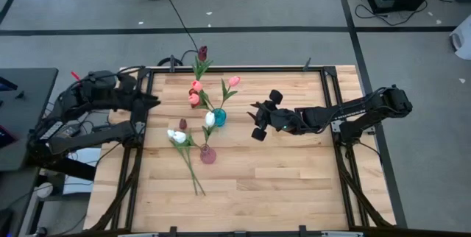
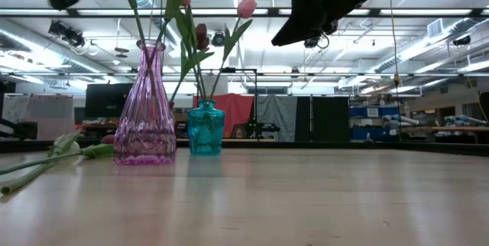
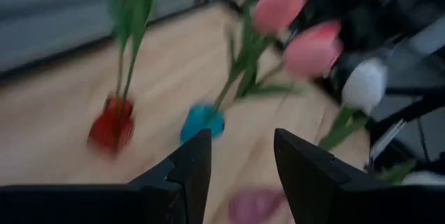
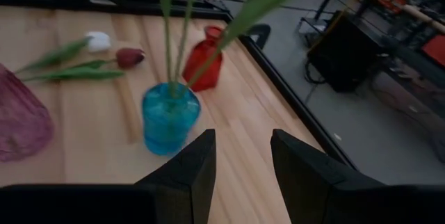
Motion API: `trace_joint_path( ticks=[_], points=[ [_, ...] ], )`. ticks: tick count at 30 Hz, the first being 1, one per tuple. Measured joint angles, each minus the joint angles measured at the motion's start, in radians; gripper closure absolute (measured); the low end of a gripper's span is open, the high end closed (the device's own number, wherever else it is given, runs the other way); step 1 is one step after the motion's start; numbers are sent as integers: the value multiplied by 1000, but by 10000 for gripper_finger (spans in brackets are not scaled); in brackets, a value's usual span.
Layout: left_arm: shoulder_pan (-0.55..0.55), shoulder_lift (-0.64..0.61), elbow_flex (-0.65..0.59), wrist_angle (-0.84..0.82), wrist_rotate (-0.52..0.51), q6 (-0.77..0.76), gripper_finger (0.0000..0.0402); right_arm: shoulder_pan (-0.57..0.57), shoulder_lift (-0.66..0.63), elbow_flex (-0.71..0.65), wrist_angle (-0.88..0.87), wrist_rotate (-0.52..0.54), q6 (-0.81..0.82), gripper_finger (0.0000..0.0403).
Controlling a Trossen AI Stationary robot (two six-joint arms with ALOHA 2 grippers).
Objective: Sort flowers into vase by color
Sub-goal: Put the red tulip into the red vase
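Three vases stand on the wooden table: a teal vase [image 1: 219, 117] [image 4: 167, 120] with pink tulips [image 3: 311, 46], a pink glass vase [image 1: 208, 154] [image 2: 145, 116] with green stems, and a red vase [image 4: 203, 60] [image 3: 111, 123] by the far edge with stems and a maroon tulip [image 1: 202, 50]. White tulips [image 1: 176, 135] and a maroon one [image 4: 129, 57] lie flat on the table left of the pink vase. My right gripper [image 1: 259, 119] [image 4: 243, 161] hovers open, right of the teal vase. My left gripper [image 1: 151, 101] [image 3: 243, 168] is open at the table's left edge.
The lying tulips' long stems [image 1: 193, 171] run toward the near edge. A black frame rail [image 1: 331, 104] borders the table. Bare wood [image 1: 280, 178] spreads over the near and right parts of the table. Cables lie on the floor beyond the far edge.
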Motion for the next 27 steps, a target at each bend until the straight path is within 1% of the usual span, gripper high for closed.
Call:
trace_joint_path(
  ticks=[2, 4, 7, 11, 13, 16, 19, 22, 24, 27],
  points=[
    [0, 9, 18, -119, -3, -43, 239, 0, 0, 0, -23, 28, 13, 253],
    [0, 11, 11, -212, 7, -89, 239, -1, 1, 0, -45, 55, 29, 253],
    [-6, 11, -14, -294, 22, -136, 239, -6, 1, 0, -49, 85, 30, 253],
    [-33, 15, -41, -264, 39, -147, 239, -18, 1, 0, -48, 95, 2, 253],
    [-56, 31, -42, -216, 48, -129, 239, -26, 1, 0, -47, 95, -22, 253],
    [-105, 80, -42, -133, 36, -110, 239, -42, -2, 0, -35, 94, -70, 253],
    [-181, 162, -42, -123, -11, -109, 239, -58, -21, 0, -35, 87, -81, 253],
    [-280, 244, -43, -121, -62, -114, 239, -65, -34, 0, -43, 60, -79, 253],
    [-364, 272, -45, -118, -129, -156, 239, -64, -34, 0, -45, 41, -79, 253],
    [-501, 301, -44, -104, -258, -266, 239, -63, -33, 0, -61, 37, -77, 253]
  ],
)
